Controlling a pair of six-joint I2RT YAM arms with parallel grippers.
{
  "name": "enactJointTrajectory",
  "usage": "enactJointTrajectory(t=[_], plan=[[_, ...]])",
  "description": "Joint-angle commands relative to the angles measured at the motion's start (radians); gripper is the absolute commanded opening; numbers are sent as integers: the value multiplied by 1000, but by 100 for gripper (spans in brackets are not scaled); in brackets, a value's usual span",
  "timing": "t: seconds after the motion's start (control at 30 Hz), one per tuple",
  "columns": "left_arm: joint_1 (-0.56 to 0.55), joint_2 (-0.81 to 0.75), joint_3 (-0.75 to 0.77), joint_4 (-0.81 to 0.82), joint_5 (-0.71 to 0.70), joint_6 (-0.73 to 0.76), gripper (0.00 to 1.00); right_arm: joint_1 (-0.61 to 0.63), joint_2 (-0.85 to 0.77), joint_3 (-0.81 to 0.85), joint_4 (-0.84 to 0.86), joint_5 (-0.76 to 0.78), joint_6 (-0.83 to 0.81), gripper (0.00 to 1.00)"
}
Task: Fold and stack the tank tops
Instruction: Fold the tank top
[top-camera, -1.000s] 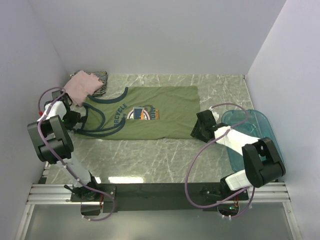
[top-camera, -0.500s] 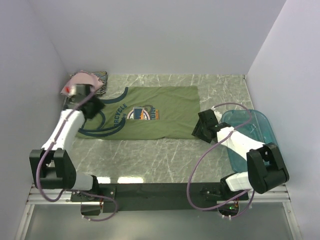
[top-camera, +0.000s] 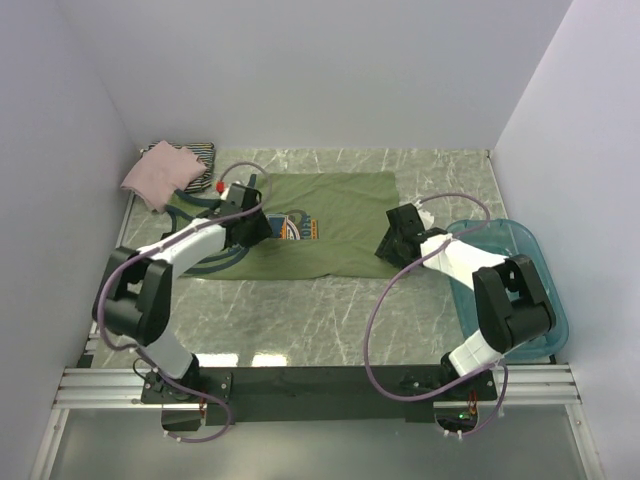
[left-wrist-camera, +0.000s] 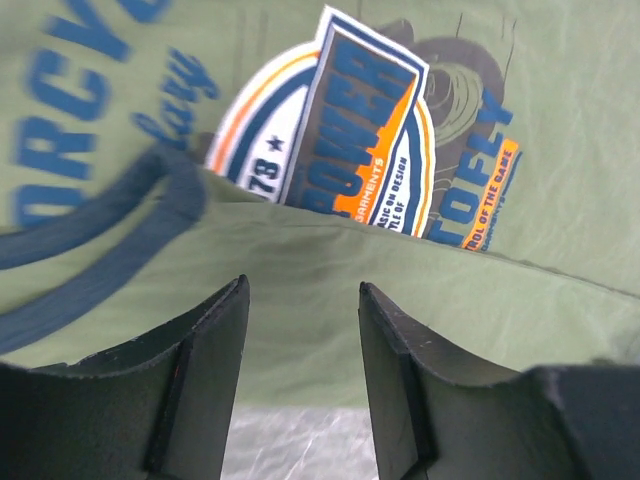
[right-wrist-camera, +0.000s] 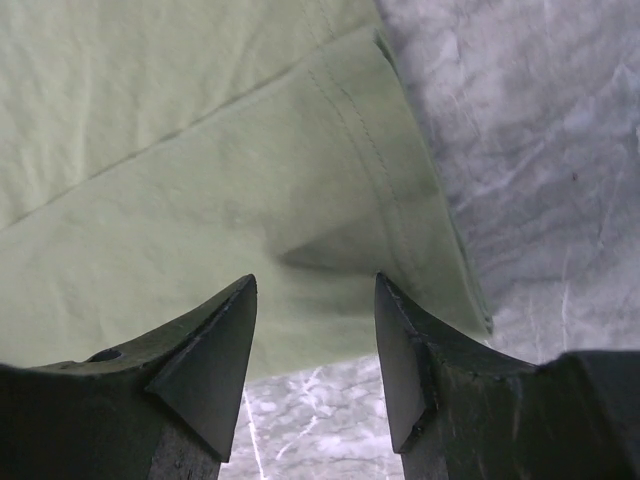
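Observation:
The olive-green tank top (top-camera: 330, 215) with navy trim lies flat mid-table, print up. In the left wrist view a fold of its cloth (left-wrist-camera: 330, 290) covers the lower edge of the round blue-orange print (left-wrist-camera: 350, 140). My left gripper (top-camera: 250, 228) is open and empty just above the top's near edge below the print (left-wrist-camera: 303, 300). My right gripper (top-camera: 388, 243) is open and empty over the top's near right hem corner (right-wrist-camera: 315, 290), whose hem (right-wrist-camera: 400, 200) shows. The pale pink top (top-camera: 157, 173) lies folded at the back left on the striped one (top-camera: 203, 153).
The translucent teal tub (top-camera: 525, 262) stands at the right, beside my right arm. White walls close the table at the left, back and right. Marble tabletop (top-camera: 320, 320) shows in front of the green top.
My left arm has swung from the pink top at the back left rightward, over the green top's middle. My right gripper has stayed near the hem corner.

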Motion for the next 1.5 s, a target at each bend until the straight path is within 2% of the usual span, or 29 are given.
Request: enactJointTrajectory(t=[0.0,0.17,0.3,0.53,0.97,1.2,1.33,1.47], plan=[[-48,34,10,102,-23,-44,53,7,2,-2,19,18,33,57],[-72,129,23,36,-130,-88,52,6,42,16,-49,41,54,57],[-89,142,13,-42,-222,-153,53,7,10,-11,-73,73,76,57],[-134,137,-20,-165,-301,-260,54,7,4,-24,-170,116,88,57],[-200,-38,-204,-230,-261,-368,54,9,-174,-151,-259,78,101,58],[-213,-139,-267,-233,-211,-368,54,34,-310,-234,-259,29,116,57],[-213,-176,-217,-225,-209,-317,56,32,-355,-197,-262,12,81,58],[-209,-211,-52,-242,-230,-251,59,-14,-317,-24,-236,-52,-29,57]])
